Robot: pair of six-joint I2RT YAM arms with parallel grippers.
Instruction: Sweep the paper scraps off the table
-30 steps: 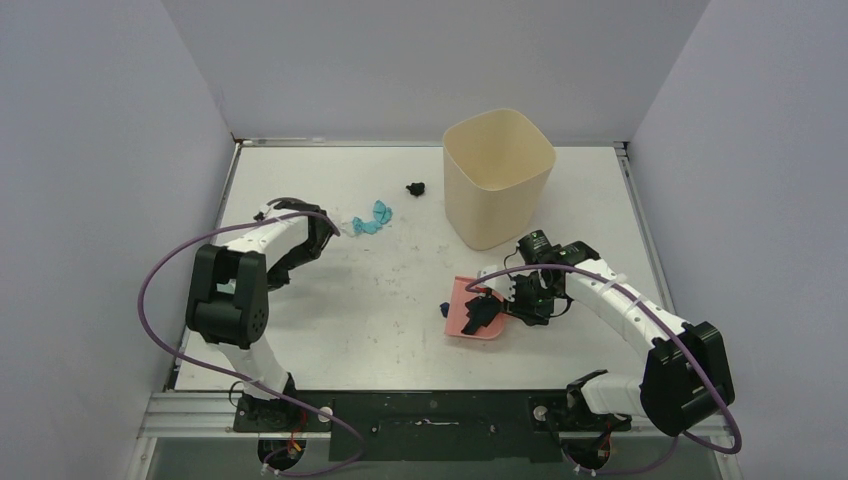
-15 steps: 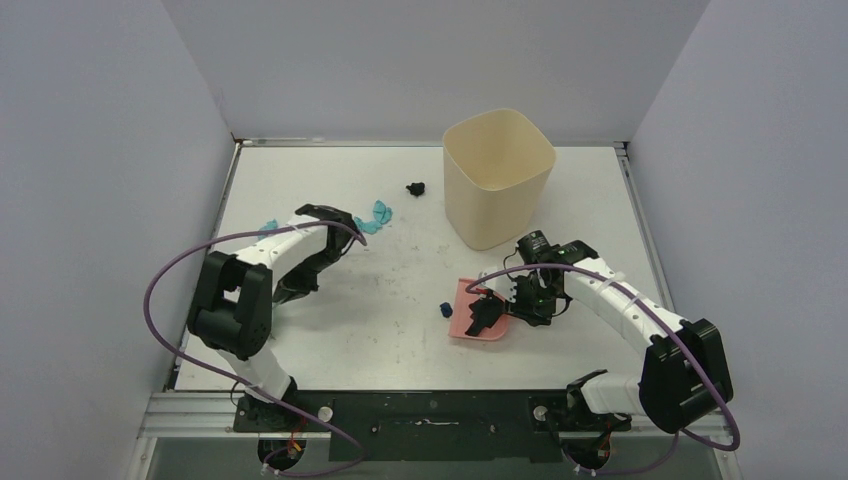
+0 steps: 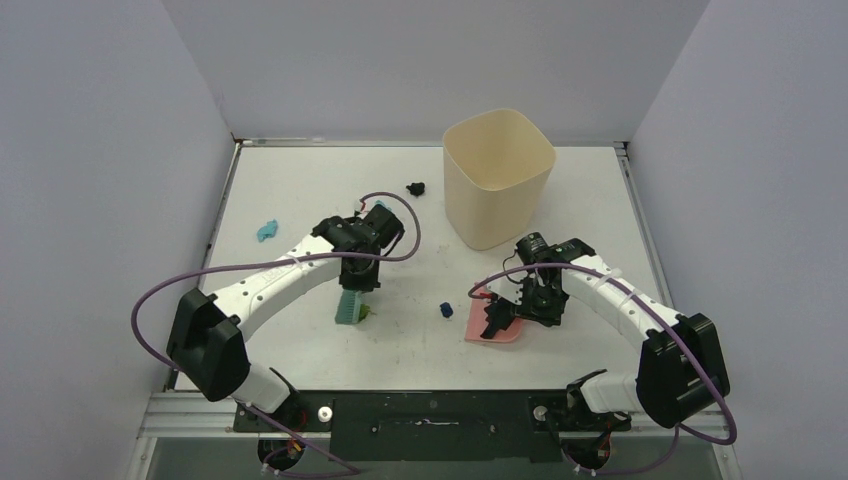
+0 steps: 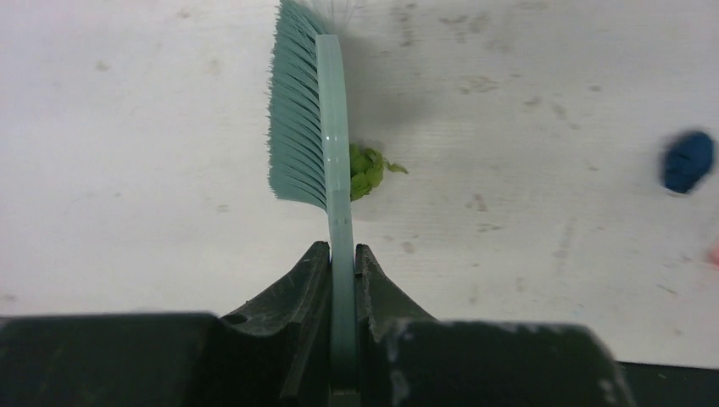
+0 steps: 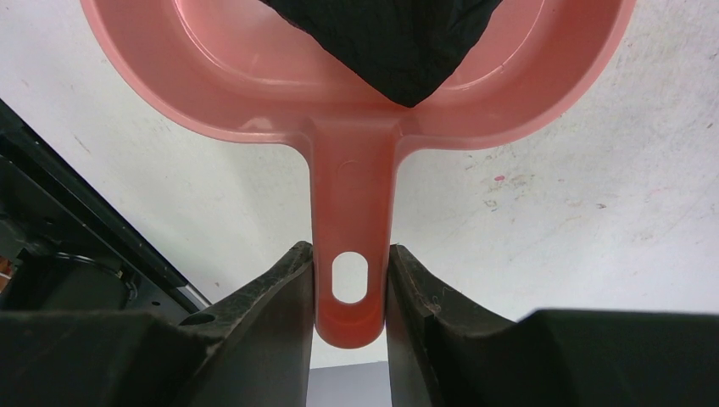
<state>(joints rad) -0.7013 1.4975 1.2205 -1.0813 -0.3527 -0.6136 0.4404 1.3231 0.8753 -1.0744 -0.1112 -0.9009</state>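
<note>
Left end effector clamps brush, right end effector clamps dustpan; keep brush low on bench, nudging green scrap toward dustpan.

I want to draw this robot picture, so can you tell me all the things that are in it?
table: 1, white, under everything
bin: 1, beige, back of table
brush: 1, teal, on table, in left gripper
dustpan: 1, pink, on table, in right gripper
teal scraps: 2, teal, one on left side of table, one partly hidden behind left gripper
green scrap: 1, green, right beside brush
blue scrap: 1, dark blue, between brush and dustpan
loose black scrap: 1, black, left of bin
caught black scrap: 1, black, in dustpan
arms: 2, white and black, near edge
left gripper: 1, black, shut on brush
right gripper: 1, black, shut on dustpan handle
</note>
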